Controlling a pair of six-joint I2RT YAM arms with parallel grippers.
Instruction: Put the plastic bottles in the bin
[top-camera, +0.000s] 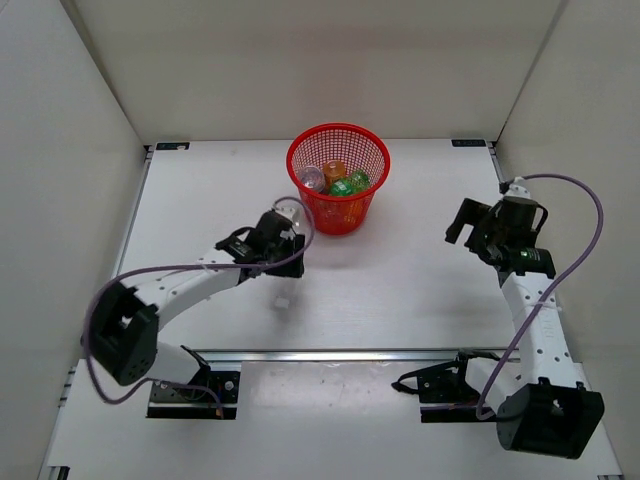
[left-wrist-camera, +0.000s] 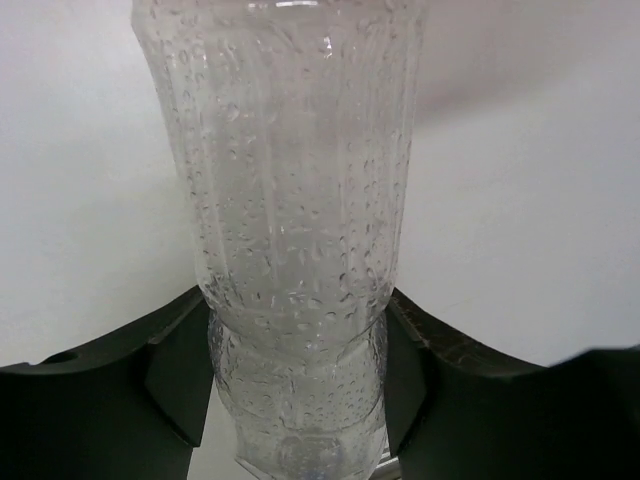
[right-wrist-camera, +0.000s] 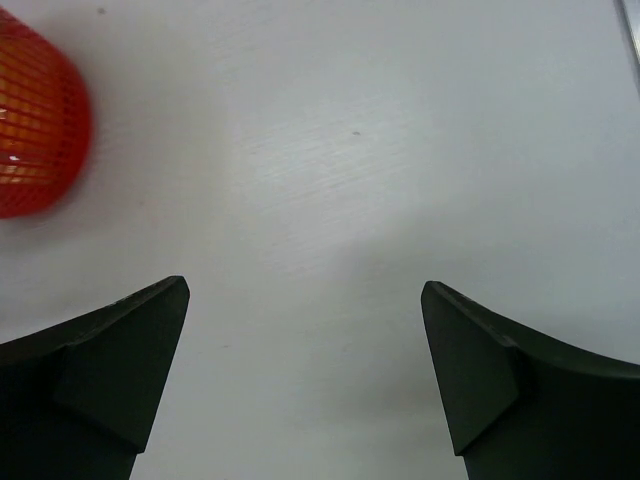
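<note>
A plain clear plastic bottle (left-wrist-camera: 290, 200), its ribbed wall beaded with droplets, stands pinched at its narrow waist between the dark fingers (left-wrist-camera: 180, 370) of the left gripper (left-wrist-camera: 300, 350), which is closed on both sides of it. The overhead view shows that gripper lifted above the white table (top-camera: 420, 290), just to the near left of the round red plastic mesh bin (top-camera: 338, 126); whether bottle and bin touch cannot be told.

The bin sits upright at the far middle of the table. Inside it lie an orange bottle (top-camera: 335, 170), a green bottle (top-camera: 352, 183) and a pale, pink-tinged bottle (top-camera: 312, 180), with more orange showing through the mesh low on the near wall.

The right gripper (right-wrist-camera: 305, 320) hangs well to the right of the bin, its jaws spread wide with nothing between them but bare tabletop; its wrist camera catches the blurred red mesh at the upper left edge.

Plain white walls (top-camera: 60, 150) enclose the table on three sides, and a purple cable (top-camera: 590, 230) loops along each arm.
</note>
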